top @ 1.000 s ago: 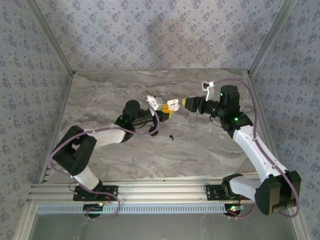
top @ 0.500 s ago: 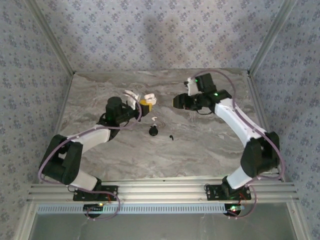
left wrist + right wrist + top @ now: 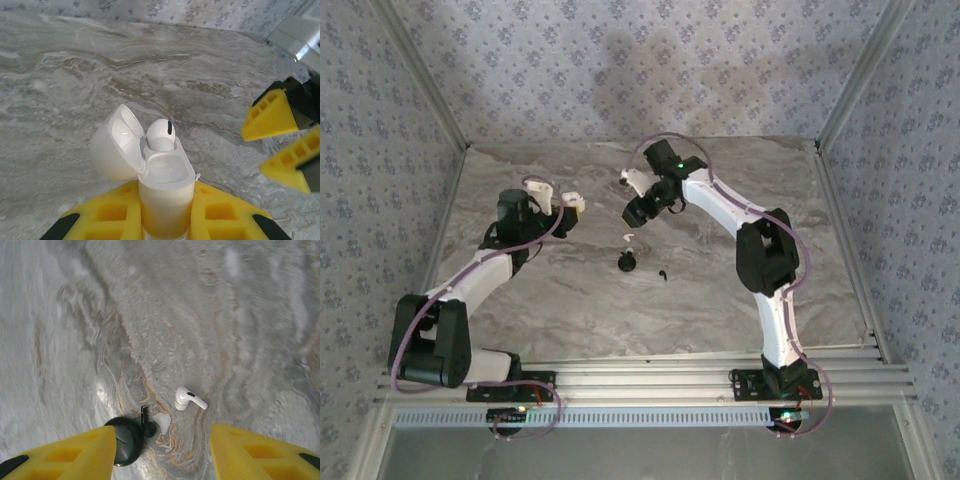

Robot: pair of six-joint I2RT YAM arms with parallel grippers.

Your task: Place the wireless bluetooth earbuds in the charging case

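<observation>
1. Pinching the open white charging case (image 3: 167, 170) in the left pincer (image 3: 165, 200), one white earbud (image 3: 161, 135) seated inside; drawing farther left than before.
2. Holding the right pincer (image 3: 162, 447) spread, swinging in over the loose white earbud (image 3: 188, 398) lying on the surface (image 3: 225, 315) beside the black case (image 3: 125, 440).

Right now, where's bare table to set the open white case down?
Bare: near strip of the table ahead of the arm bases, plus far right corner. Crowded: centre, where white earbud, black case and black earbud cluster by the right gripper.
</observation>
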